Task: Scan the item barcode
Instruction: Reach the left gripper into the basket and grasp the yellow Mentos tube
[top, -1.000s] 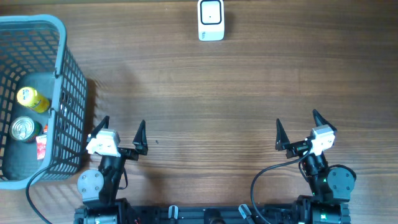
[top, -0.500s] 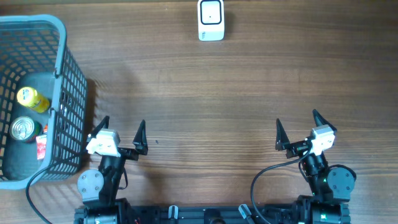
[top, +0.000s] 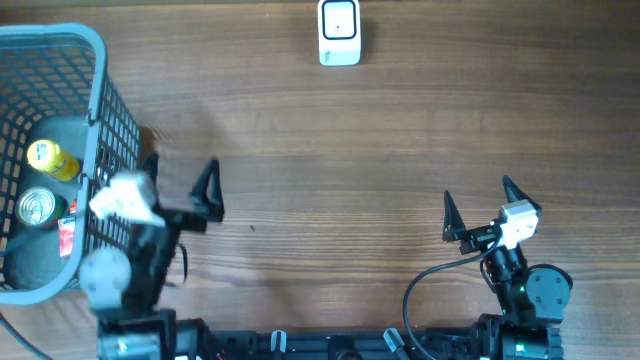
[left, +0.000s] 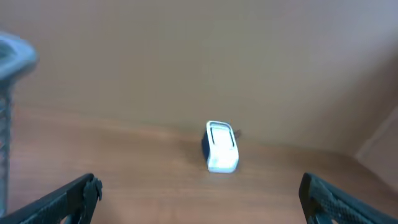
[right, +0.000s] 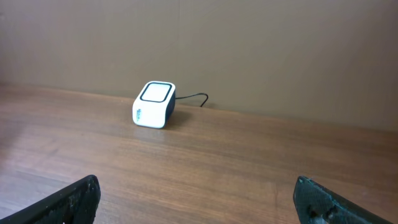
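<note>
The white barcode scanner (top: 340, 32) stands at the table's far edge; the left wrist view shows the scanner (left: 221, 147) blurred, and the right wrist view shows the scanner (right: 154, 104) with its cable behind it. Possible items lie in the grey basket (top: 100, 60): a yellow bottle (top: 52, 158), a metal can (top: 40, 208) and a red packet (top: 66, 235). My left gripper (top: 180, 178) is open and empty, right beside the basket's right wall. My right gripper (top: 479, 195) is open and empty over bare wood at the near right.
The basket's rim (left: 15, 53) shows at the left edge of the left wrist view. The brown wooden table (top: 340, 150) stretches between both grippers and the scanner. A black cable (top: 430, 285) loops by the right arm's base.
The left arm has swung up and to the left, toward the basket, and is blurred with motion. The right arm has not moved. Both grippers stay open.
</note>
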